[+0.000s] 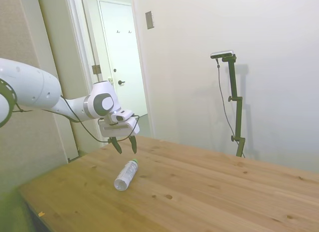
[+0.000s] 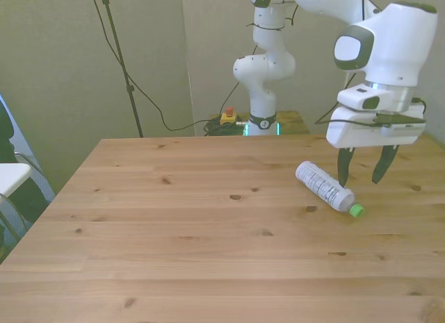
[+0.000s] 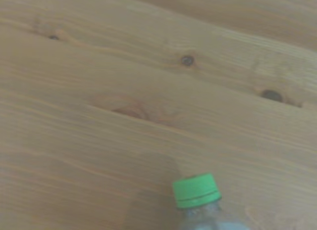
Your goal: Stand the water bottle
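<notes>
The water bottle (image 1: pixel 126 174) lies on its side on the wooden table (image 1: pixel 199 192), a small clear bottle with a white printed label and a green cap. In the front view the water bottle (image 2: pixel 324 187) points its cap toward the front view's lower right. My gripper (image 2: pixel 361 178) hangs open just above the table, over the bottle's cap end, its dark fingers apart with nothing between them. From the side my gripper (image 1: pixel 124 146) is a little above and behind the bottle. The wrist view shows only the green cap (image 3: pixel 196 190) and bare wood.
The wooden table (image 2: pixel 174 226) stretches wide toward the front view's left. An arm base with cables (image 2: pixel 259 121) stands behind the far edge. A white object (image 2: pixel 10 177) sits off the table at the front view's left.
</notes>
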### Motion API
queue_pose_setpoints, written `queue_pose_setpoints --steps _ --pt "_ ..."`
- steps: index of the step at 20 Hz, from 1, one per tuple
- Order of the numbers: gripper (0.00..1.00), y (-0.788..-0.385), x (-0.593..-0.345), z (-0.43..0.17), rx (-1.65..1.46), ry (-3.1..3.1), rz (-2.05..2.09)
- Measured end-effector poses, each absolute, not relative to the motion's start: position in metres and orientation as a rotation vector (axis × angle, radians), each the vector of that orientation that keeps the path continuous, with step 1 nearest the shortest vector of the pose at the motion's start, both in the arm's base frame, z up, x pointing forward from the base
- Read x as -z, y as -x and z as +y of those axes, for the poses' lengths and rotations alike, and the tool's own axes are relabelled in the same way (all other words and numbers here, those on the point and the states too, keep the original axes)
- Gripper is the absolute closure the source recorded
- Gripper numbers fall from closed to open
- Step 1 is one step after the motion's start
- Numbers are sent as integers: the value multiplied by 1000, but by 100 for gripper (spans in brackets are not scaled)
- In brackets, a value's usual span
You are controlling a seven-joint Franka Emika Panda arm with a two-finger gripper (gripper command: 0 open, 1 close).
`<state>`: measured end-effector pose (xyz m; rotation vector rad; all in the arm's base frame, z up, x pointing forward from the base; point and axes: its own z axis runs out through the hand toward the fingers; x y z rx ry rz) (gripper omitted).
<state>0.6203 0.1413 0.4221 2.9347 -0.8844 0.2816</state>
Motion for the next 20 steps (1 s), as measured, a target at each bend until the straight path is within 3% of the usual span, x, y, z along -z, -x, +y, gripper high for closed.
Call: queue_pose_setpoints --steps 4,9,10,20 --pt "0 -634 -392 145 -257 -2906 -880" --pt "0 -644 -374 145 -252 -2878 -883" --pt "100 -644 -372 145 -250 -2876 -883" --pt "100 -649 -367 133 -250 -2847 -934"
